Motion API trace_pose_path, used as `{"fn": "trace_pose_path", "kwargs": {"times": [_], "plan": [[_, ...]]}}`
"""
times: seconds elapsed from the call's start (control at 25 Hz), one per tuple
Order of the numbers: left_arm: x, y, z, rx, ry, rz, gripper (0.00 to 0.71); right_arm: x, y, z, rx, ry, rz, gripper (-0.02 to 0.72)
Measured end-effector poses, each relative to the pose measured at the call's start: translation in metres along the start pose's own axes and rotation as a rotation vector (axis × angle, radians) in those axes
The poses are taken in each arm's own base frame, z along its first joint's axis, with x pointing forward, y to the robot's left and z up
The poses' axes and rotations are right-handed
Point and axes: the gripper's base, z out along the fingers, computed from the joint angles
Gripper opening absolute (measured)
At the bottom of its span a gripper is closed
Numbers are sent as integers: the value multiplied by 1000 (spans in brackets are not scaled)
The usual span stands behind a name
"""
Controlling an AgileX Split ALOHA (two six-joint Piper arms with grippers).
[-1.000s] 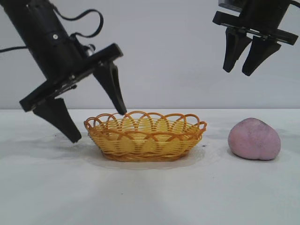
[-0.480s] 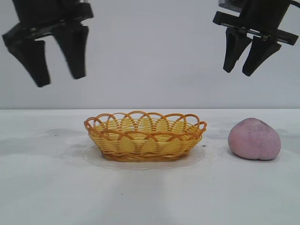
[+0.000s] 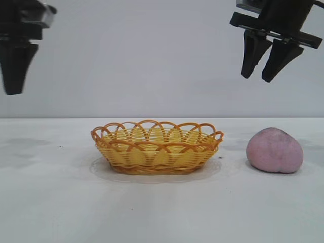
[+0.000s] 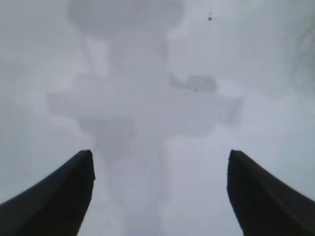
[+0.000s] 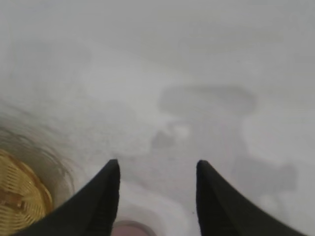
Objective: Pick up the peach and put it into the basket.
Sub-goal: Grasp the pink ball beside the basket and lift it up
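Lower right of frame, peach (image 3: 275,150) sits on table (image 3: 162,207), well apart from basket (image 3: 156,147). My right gripper (image 3: 264,56) hovers above it, jaws half-open, empty. Probably soft, matte: grip across widest middle, gently. Left gripper (image 4: 160,196) wide, empty, upper left.

A white table (image 3: 50,202) carries the basket (image 3: 157,147) and, well apart, the peach (image 3: 274,150).
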Motion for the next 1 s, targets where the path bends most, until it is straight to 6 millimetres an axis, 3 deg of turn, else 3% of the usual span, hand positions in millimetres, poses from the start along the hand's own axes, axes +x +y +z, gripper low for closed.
{"fn": "trace_pose_path", "kwargs": {"times": [0.28,1.0], "plan": [[54,1,-32,1,-51,-119,531,1,0,0,-4,12,0,305],[253,-35,-68,19,-395,-163,531,2,1,0,-6,19,0,305]]}}
